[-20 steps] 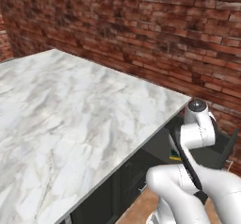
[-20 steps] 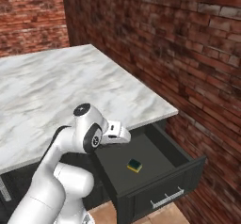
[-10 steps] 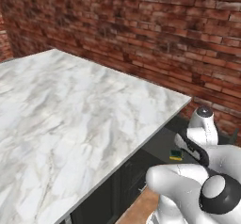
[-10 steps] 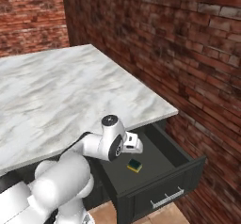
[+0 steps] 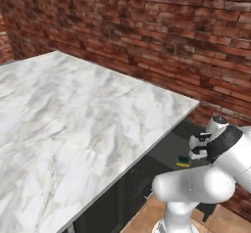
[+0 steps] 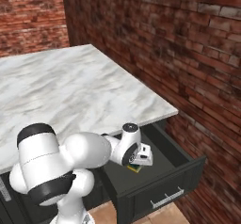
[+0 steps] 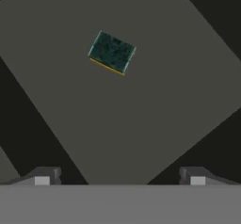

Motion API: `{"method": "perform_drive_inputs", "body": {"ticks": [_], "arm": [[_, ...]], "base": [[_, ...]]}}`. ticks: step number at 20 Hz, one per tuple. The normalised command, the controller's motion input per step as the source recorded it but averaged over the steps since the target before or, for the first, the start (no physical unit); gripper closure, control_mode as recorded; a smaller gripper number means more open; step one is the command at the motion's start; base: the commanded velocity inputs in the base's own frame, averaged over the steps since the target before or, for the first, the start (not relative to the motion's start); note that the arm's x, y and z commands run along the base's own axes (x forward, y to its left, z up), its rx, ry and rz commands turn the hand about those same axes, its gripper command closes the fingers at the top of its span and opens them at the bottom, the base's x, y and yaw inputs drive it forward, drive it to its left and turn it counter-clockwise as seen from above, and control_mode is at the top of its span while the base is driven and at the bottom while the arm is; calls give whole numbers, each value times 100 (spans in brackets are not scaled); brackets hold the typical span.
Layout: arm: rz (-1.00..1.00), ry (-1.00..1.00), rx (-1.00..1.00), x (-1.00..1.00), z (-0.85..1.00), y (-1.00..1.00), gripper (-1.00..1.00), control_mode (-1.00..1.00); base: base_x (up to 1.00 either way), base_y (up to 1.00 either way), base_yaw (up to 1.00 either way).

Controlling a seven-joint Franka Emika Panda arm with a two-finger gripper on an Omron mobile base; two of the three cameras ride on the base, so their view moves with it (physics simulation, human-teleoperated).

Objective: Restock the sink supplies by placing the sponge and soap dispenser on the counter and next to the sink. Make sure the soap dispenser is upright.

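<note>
At the bottom of the hand view, gripper point(image 7: 120, 177) fingertips stand wide apart, nothing between them. Above them, upper centre-left, the sponge point(image 7: 111, 52) lies flat, green side up, yellow edge showing, on the grey floor of the open drawer point(image 7: 141, 124). In the right base view, the drawer juts out lower right under the counter point(image 6: 80, 91) edge. The brick wall point(image 6: 188, 53) fills the upper right.
</note>
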Motion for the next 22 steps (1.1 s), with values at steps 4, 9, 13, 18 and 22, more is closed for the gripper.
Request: {"method": "perform_drive_inputs", "body": {"ticks": [4, 9, 13, 18, 22], "arm": [[0, 10, 12, 0, -43, -29, -100, -100], [0, 2, 11, -26, -32, -33, -100, -100], [0, 0, 6, -54, -19, -32, -100, -100], [0, 0, 1, -65, -1, -28, -100, -100], [0, 0, 0, -50, -1, -24, -100, -100]], "base": [[0, 0, 0], [0, 0, 0], [0, 0, 0], [0, 0, 0], [0, 0, 0]]}}
